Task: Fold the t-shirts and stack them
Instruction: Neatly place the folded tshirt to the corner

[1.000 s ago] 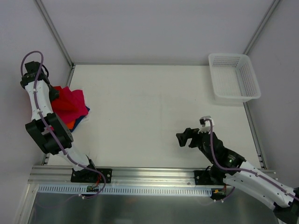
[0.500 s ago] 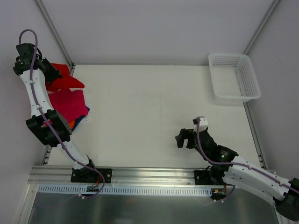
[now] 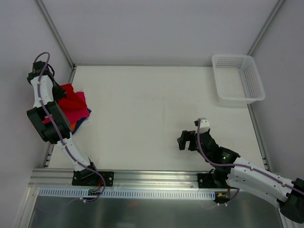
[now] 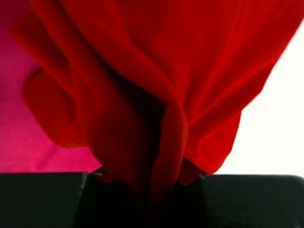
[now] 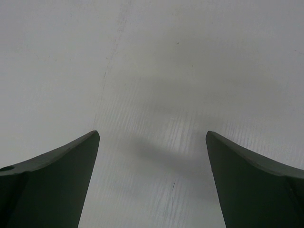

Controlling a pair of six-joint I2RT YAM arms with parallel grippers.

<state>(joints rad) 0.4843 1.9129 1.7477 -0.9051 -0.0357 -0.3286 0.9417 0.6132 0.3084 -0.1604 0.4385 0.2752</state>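
Folds of the red t-shirt (image 4: 156,90) had dropped back over the magenta t-shirt (image 4: 19,123), pinched in the left gripper (image 4: 149,187). Well apart, the right gripper (image 5: 152,137) hung spread.

White shells over black joints on left arm (image 3: 40,97) and right arm (image 3: 251,173). Looped with thin purple cable (image 3: 42,53). Small green light (image 3: 223,157) near right wrist. Dark tapering fingers (image 5: 52,180) on right gripper (image 5: 152,134).

Table (image 3: 152,114): shirt pile (image 3: 78,110) (far L), basket (image 3: 236,101) R corner.
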